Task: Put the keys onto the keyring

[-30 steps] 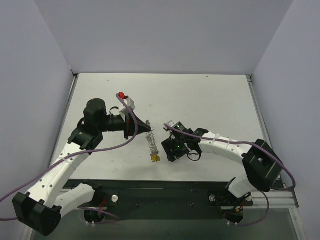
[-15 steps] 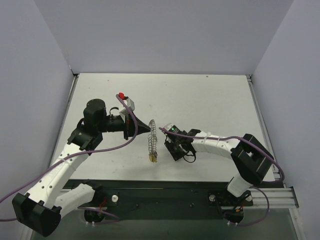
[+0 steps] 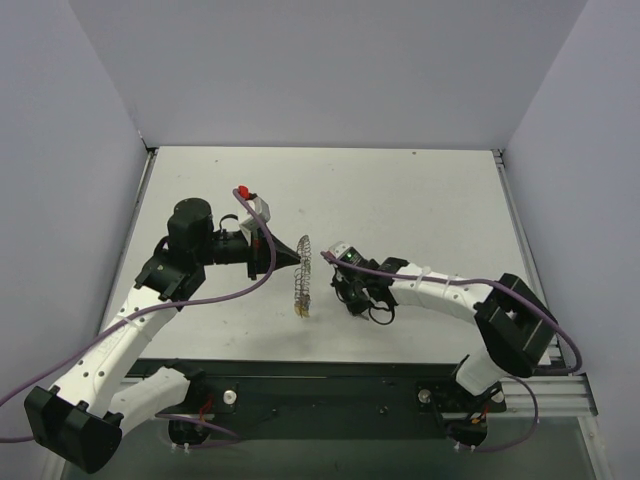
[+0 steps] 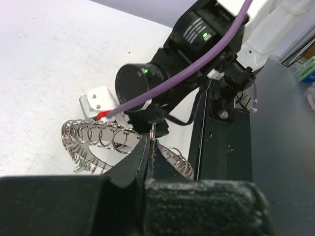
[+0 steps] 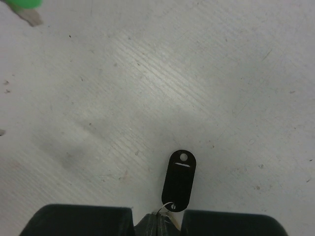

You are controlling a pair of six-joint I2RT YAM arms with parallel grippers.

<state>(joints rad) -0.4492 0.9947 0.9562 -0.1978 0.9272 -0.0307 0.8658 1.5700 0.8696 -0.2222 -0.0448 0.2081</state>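
The keyring (image 3: pixel 303 268), a silvery coil, hangs edge-on from my left gripper (image 3: pixel 296 258), which is shut on it. A yellow key (image 3: pixel 301 312) dangles at the keyring's low end. In the left wrist view the coils (image 4: pixel 98 137) curve out on both sides of the pinched fingertips (image 4: pixel 142 150). My right gripper (image 3: pixel 352 297) points down at the table just right of the keyring. In the right wrist view, the right gripper (image 5: pixel 160 220) is shut on the small wire loop of a black key (image 5: pixel 178 180) that lies flat on the table.
A green key (image 5: pixel 23 4) lies at the top left corner of the right wrist view. A red part (image 3: pixel 241 191) sits on the white mount at my left wrist. The white table (image 3: pixel 420 200) is walled at the back and sides.
My right gripper has closed from wide open and shifted a little left toward the keyring. The keyring has swung from a slant to nearly upright.
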